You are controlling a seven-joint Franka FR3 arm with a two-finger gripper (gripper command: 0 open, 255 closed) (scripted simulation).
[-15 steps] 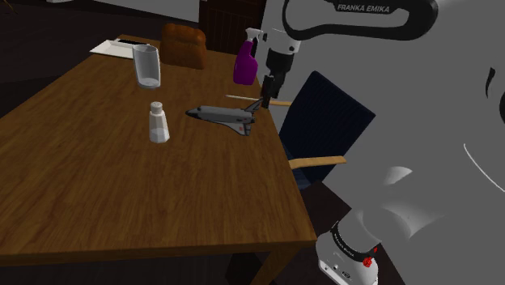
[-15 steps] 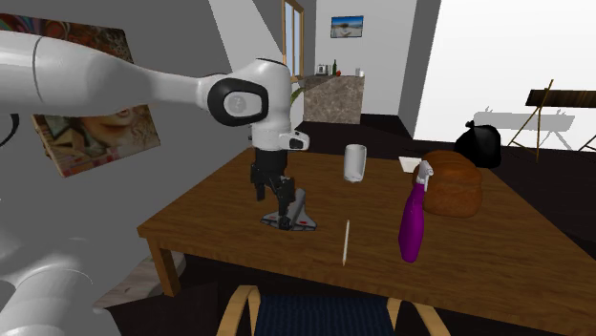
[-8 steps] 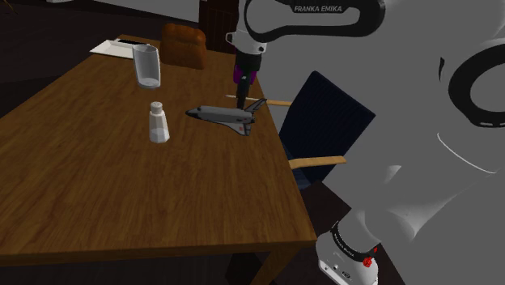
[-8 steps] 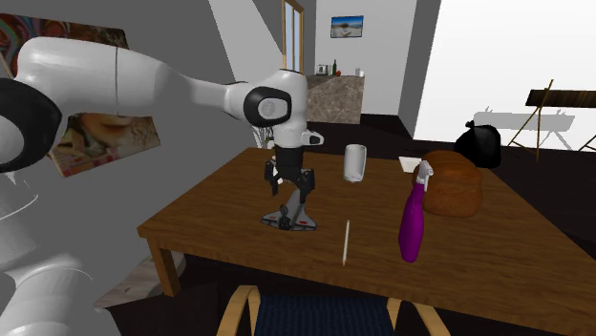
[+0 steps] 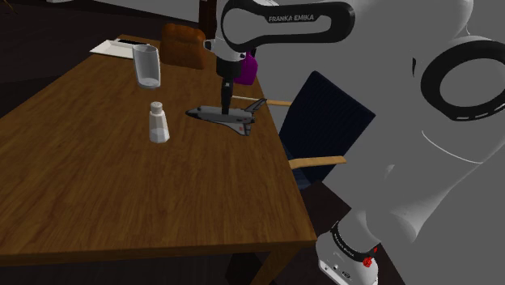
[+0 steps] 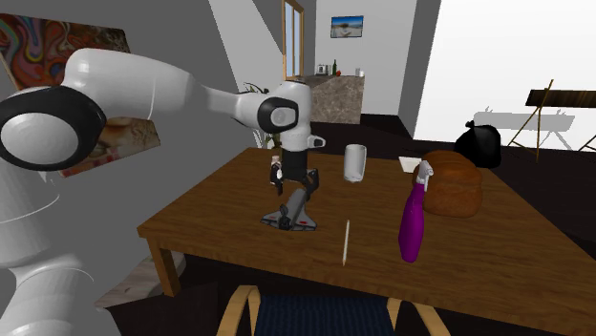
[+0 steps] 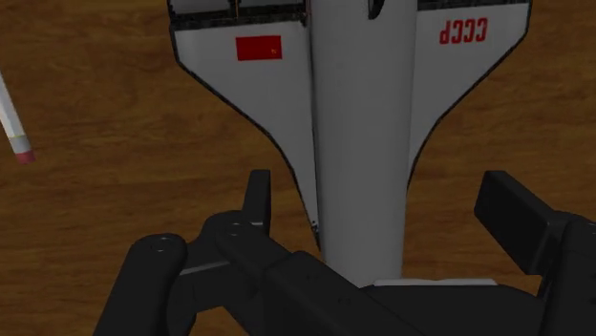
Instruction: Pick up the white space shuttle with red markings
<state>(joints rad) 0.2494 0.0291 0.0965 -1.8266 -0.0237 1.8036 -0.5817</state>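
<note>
Right now the gripper (image 7: pixel 387 205) hangs over the white shuttle (image 7: pixel 363 115), fingers spread and clear of both fuselage flanks, nothing clamped. Shuttle lies flat on the wooden table (image 5: pixel 121 194). White shaker (image 5: pixel 159 123) is near its nose, pencil (image 7: pixel 14 124) just off one wing.

One each: shuttle (image 5: pixel 236 123), glass (image 5: pixel 146 65), shaker (image 5: pixel 159 123), spray bottle (image 6: pixel 414 221), loaf (image 6: pixel 452 183), pencil (image 6: pixel 346 241), chair (image 5: pixel 328 113)

The wrist view's edge cuts the shuttle (image 7: pixel 358 143) at the tail; the gripper (image 7: pixel 382 191) hides its nose — in the shoulder view the arm (image 5: pixel 283 20) covers most of the bottle (image 5: pixel 249 69).
</note>
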